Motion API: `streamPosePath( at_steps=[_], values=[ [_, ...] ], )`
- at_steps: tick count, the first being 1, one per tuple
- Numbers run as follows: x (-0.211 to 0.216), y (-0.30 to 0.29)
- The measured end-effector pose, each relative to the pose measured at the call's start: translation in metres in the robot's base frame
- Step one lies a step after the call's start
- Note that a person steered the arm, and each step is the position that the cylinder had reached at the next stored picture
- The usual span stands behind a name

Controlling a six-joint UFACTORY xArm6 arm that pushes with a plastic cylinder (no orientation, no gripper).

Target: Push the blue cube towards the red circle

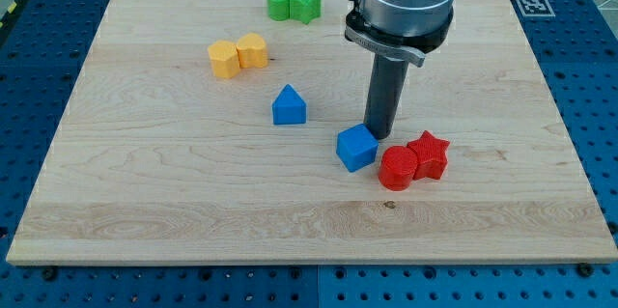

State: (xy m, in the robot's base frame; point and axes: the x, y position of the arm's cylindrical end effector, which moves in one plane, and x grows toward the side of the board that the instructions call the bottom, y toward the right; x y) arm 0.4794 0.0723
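Note:
The blue cube [356, 148] lies near the board's middle, just left of the red circle [396, 167], with a small gap between them. A red star [429, 154] touches the red circle on its right. My tip [379, 133] stands just above and right of the blue cube, at its upper right corner, and above the red circle.
A blue house-shaped block [289, 106] lies left of the cube. Two yellow blocks [237, 55] lie at the upper left. Two green blocks [293, 4] lie at the top. The wooden board [145, 202] ends on a blue perforated table.

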Motion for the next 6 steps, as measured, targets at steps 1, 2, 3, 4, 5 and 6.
streamPosePath(
  at_steps=[1,2,3,4,5,6],
  values=[
    [0.000,-0.006],
    [0.000,-0.015],
    [0.000,-0.018],
    [-0.002,-0.018],
    [-0.004,-0.034],
    [-0.005,-0.073]
  ],
)
